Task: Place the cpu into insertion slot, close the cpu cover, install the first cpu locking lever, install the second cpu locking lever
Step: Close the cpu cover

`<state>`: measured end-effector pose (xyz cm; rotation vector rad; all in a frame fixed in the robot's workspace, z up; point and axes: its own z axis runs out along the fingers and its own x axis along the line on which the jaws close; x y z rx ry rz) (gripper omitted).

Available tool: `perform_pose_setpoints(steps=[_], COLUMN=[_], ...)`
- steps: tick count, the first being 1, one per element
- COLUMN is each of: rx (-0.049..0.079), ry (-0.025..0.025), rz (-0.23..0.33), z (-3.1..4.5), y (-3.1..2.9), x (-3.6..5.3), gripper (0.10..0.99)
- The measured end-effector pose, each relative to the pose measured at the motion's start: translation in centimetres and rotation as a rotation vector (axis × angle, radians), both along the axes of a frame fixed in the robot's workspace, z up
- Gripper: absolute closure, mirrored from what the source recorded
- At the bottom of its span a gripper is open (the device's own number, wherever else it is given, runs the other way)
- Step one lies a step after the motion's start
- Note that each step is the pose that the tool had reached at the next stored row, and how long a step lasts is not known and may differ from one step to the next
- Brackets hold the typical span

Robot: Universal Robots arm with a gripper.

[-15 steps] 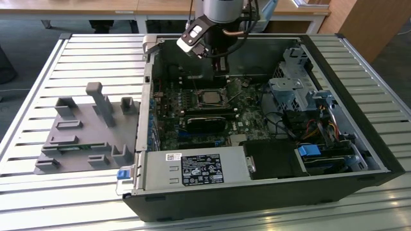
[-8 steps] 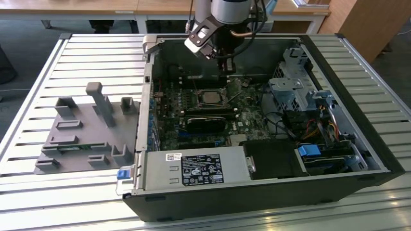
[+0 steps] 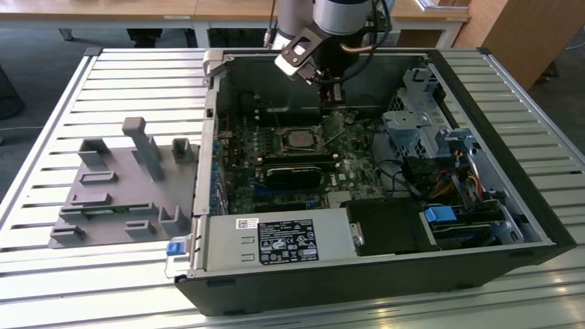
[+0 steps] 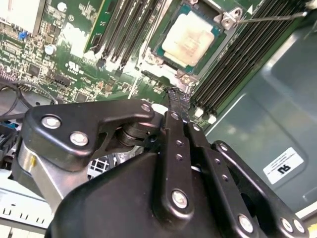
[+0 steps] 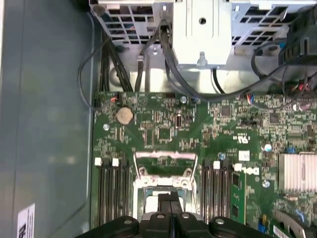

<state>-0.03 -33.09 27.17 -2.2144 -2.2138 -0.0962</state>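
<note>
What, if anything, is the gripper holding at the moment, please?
Nothing is held: the gripper is shut and empty, close above the cpu.

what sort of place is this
Likely a robotics lab or workshop bench: an open computer case sits on a slatted metal table, a robot arm reaches into it, and wooden desks stand behind.

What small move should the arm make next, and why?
Probably ease the shut claw against the thin silvery metal frame cover, which seems raised, and press it down: the small pale silvery-grey square chip already sits in the square black silvery-rimmed socket.
</note>
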Motion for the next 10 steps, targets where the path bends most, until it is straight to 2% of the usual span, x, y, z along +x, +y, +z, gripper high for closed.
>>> perform_pose_setpoints(steps=[6, 10], rx=[0.0, 0.0], ry=[0.0027, 0.0037], rz=[-0.002, -0.002], z=[-0.19, -0.23], y=[0.0, 0.0], x=[0.96, 1.11], gripper=[0.98, 0.98])
